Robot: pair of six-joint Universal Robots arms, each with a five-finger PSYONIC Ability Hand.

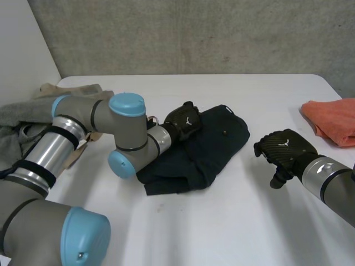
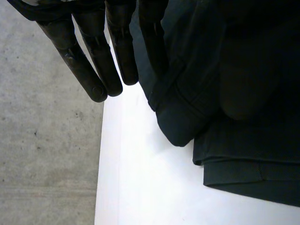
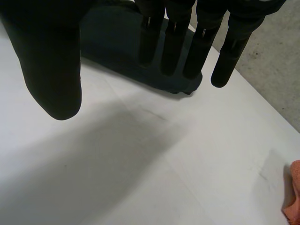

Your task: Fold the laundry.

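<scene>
A dark navy garment (image 1: 199,152) lies folded in a compact bundle in the middle of the white table (image 1: 222,221). My left hand (image 1: 182,123) rests at the bundle's far left edge. In the left wrist view its fingers (image 2: 96,61) reach out straight and relaxed beside the garment (image 2: 211,108), curled round nothing. My right hand (image 1: 284,148) hovers over bare table to the right of the garment, apart from it. Its fingers (image 3: 187,42) are straight and its thumb (image 3: 51,70) stands wide, with nothing between them; the garment (image 3: 117,47) lies beyond the fingertips.
An orange cloth (image 1: 333,119) lies at the table's right edge, also seen as the orange cloth (image 3: 293,197) in the right wrist view. A heap of grey and tan laundry (image 1: 33,111) sits at the far left. The table's far edge meets a concrete wall.
</scene>
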